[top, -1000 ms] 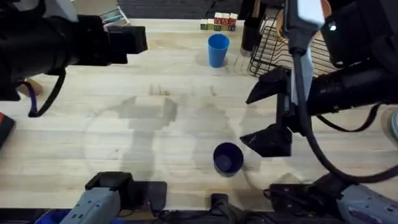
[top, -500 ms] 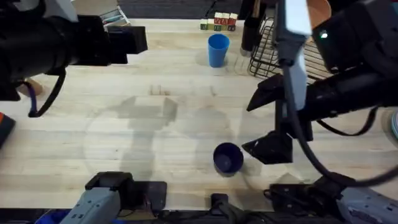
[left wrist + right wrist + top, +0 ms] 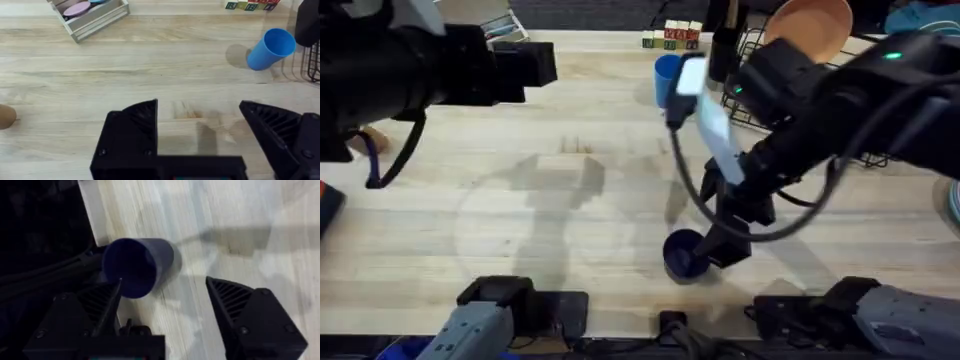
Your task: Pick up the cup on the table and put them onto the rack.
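The right gripper (image 3: 162,307) is hanging released beside the navy cup (image 3: 132,266) (upright near the table's front edge), lining up to grasp it; the left gripper (image 3: 200,130) is idling open.

Right gripper (image 3: 165,310) low (fingers (image 3: 235,300) spread); left gripper (image 3: 200,135) high, likewise spread.

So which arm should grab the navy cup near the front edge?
Right. Its open gripper is already down beside the navy cup, one finger at the rim. The left gripper hangs open far off over bare table.
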